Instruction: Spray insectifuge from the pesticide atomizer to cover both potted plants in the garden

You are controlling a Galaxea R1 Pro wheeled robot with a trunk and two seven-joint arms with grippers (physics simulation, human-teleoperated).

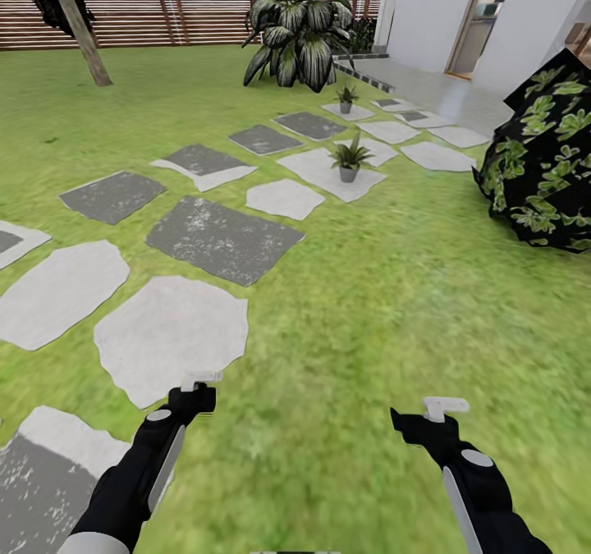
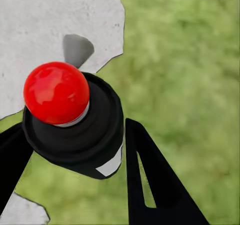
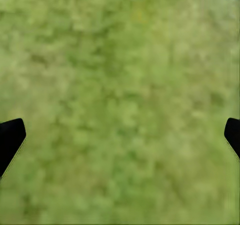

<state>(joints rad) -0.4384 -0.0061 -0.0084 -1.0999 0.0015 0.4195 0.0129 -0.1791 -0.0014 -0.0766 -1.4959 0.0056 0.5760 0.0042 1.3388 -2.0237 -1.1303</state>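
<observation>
Left gripper (image 2: 70,135) jaws clamp something dark, red-topped, mostly hidden.

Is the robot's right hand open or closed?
Open: the right gripper shows its fingertips far apart, with grass between.

Grey and white stepping stones (image 1: 222,238) cross a green lawn (image 1: 394,291) toward a slatted wooden fence (image 1: 148,16); beside the fence, a white building (image 1: 435,12).
</observation>
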